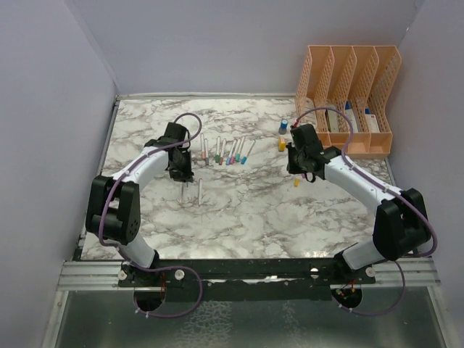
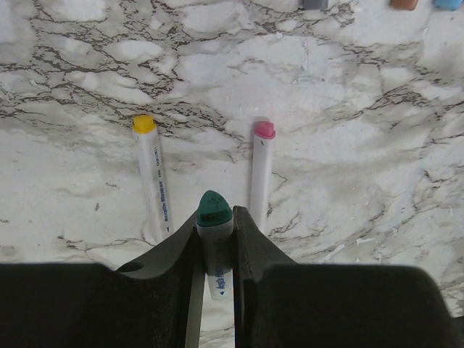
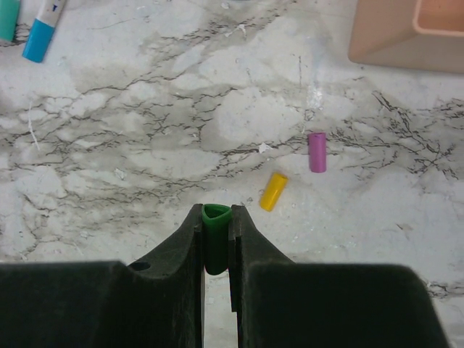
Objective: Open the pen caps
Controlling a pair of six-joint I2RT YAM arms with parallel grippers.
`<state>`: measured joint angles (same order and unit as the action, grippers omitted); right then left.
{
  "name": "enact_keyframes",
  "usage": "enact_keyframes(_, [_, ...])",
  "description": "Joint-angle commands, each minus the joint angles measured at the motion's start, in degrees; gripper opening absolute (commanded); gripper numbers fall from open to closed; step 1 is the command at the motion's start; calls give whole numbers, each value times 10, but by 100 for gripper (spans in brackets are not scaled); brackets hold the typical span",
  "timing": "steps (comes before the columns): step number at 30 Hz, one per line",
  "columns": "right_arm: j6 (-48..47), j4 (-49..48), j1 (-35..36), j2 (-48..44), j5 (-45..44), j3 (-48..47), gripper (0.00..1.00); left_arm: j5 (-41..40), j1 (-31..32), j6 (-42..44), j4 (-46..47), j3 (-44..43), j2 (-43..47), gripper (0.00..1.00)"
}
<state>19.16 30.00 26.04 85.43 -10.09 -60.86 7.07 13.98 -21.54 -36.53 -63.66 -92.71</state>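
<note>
Green cap off, held apart
Left tool (image 2: 217, 220) clamps the green pen (image 2: 216, 254); right tool (image 3: 215, 212) clamps the green cap (image 3: 214, 239) over the worktop (image 3: 145, 109). Dropped from height, it may bounce and roll away.

I see the pen row (image 1: 230, 153) upper centre on the desk (image 1: 254, 210), the file rack (image 1: 348, 94) at upper right, two pens (image 1: 199, 193) lower left of the row, and loose caps (image 3: 274, 191) just right of my right hand (image 3: 216, 232).
</note>
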Motion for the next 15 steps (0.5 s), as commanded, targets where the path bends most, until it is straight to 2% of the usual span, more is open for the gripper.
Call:
enact_keyframes(1, [-10,9,-19,-18,-12,14,1,-22,7,26,-21,-14,-22,0])
enact_keyframes(15, [-18,12,-43,-18,-4,32,1,-33,11,42,-21,-27,-84,8])
